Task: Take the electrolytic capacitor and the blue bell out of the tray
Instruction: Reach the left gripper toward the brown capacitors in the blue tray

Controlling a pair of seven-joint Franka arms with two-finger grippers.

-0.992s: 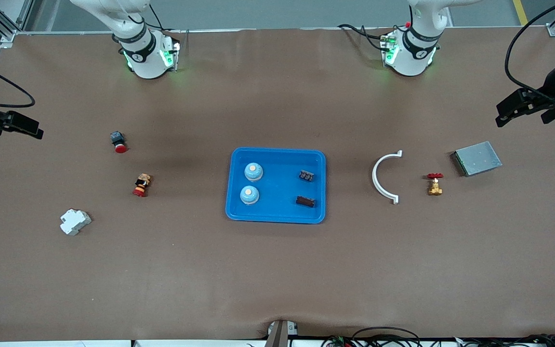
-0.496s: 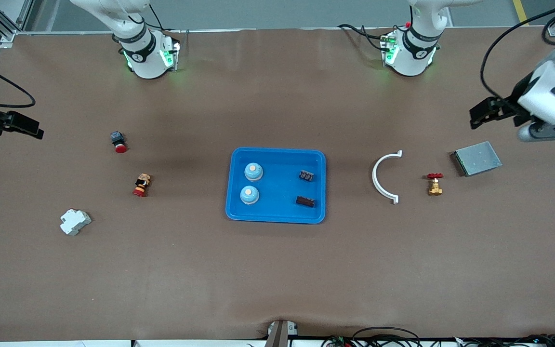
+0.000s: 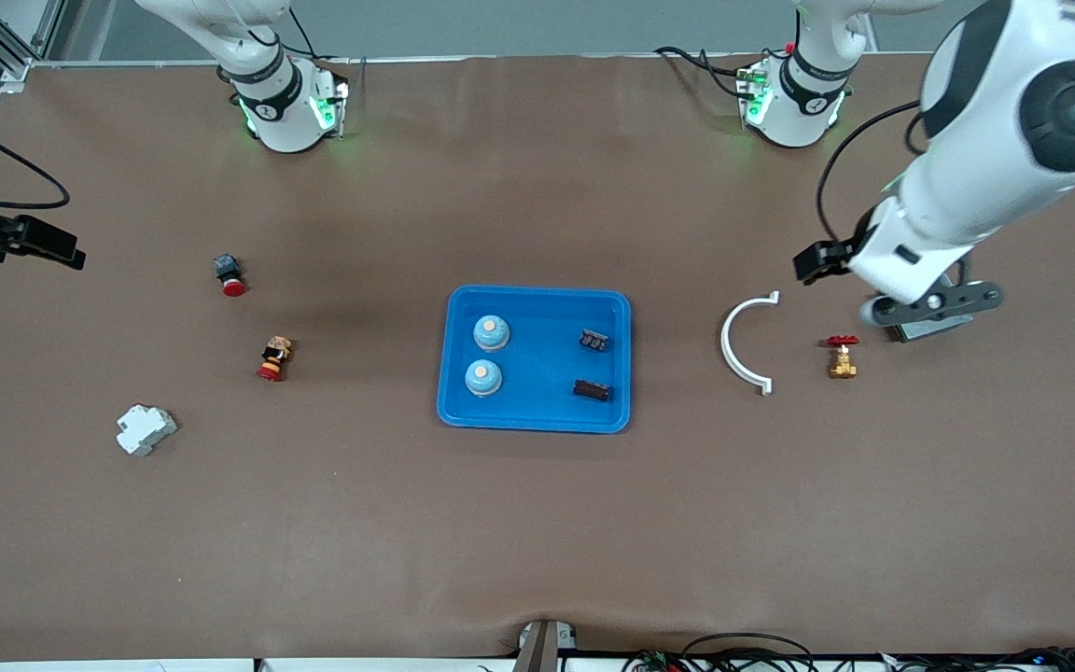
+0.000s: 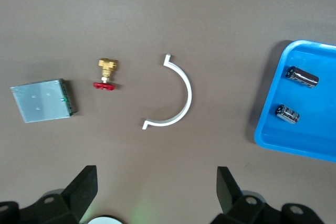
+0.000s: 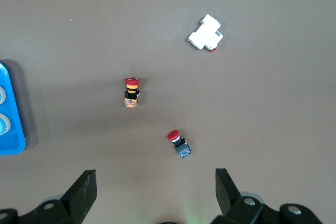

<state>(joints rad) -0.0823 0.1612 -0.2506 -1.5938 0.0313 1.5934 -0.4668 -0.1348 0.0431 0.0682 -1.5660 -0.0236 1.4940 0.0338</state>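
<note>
A robotics lab — two arm bases [image 3: 281, 103] bolted to a brown-covered counter [image 3: 537, 523], loose cables [image 3: 743, 644], aluminium framing [image 3: 6, 47] at its corner.

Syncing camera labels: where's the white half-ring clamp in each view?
Front view: the white half-ring clamp lies on the table between the blue tray and the brass valve, toward the left arm's end.
Left wrist view: the clamp sits mid-picture, between valve and tray.
Right wrist view: not in it.
Shared landmark: the blue tray's edge shows in all three.
</note>
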